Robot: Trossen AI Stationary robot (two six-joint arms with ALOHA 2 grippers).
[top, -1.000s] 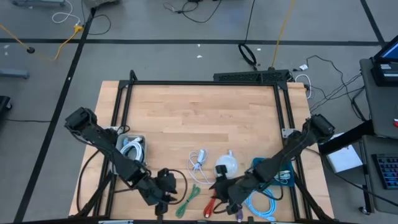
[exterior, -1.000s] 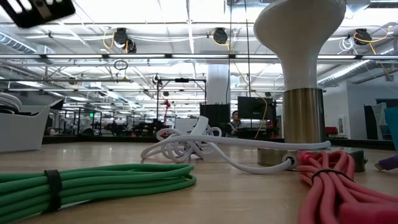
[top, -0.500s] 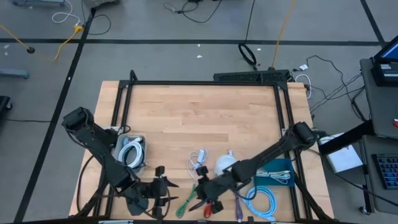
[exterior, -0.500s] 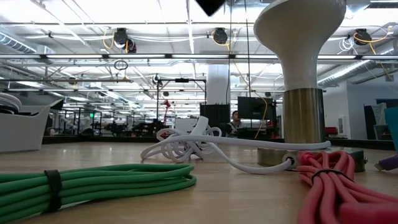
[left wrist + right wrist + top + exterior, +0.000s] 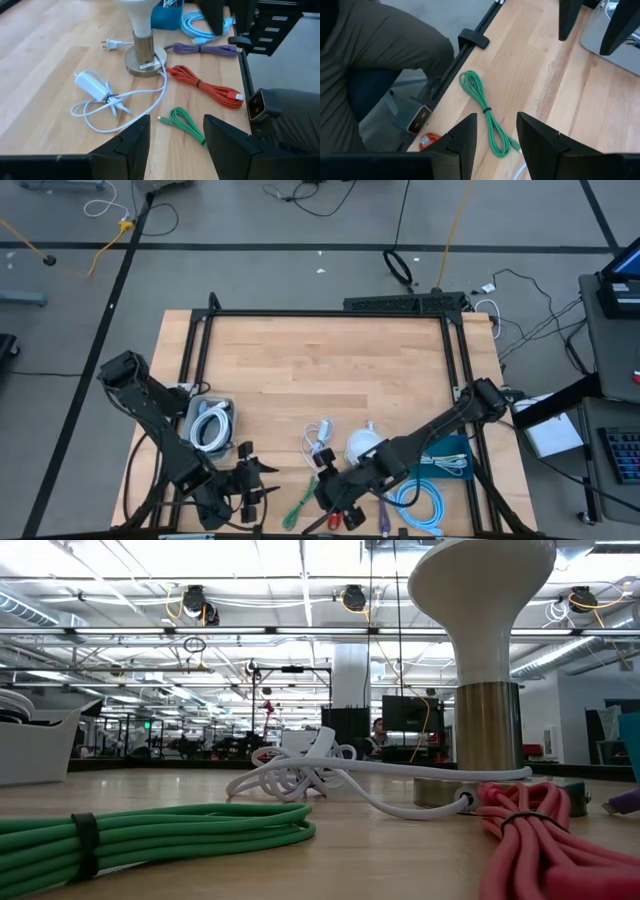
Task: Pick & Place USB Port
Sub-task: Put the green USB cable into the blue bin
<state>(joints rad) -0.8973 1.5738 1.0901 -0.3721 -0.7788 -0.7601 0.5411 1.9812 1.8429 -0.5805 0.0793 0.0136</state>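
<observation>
Since both the left gripper (image 5: 175, 142) and right gripper (image 5: 495, 137) hang spread and empty over the bundled green cable (image 5: 482, 112), they could collide reaching for it.

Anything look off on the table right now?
Nothing spilled or damaged. The green cable, red cable and purple cable lie bundled near the table's front edge, the white charger loose beside the lamp base. Both hands hover empty.

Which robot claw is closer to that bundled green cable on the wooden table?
Right. The right claw hovers just beside the bundled green cable; the left claw hangs farther off on its other side.
</observation>
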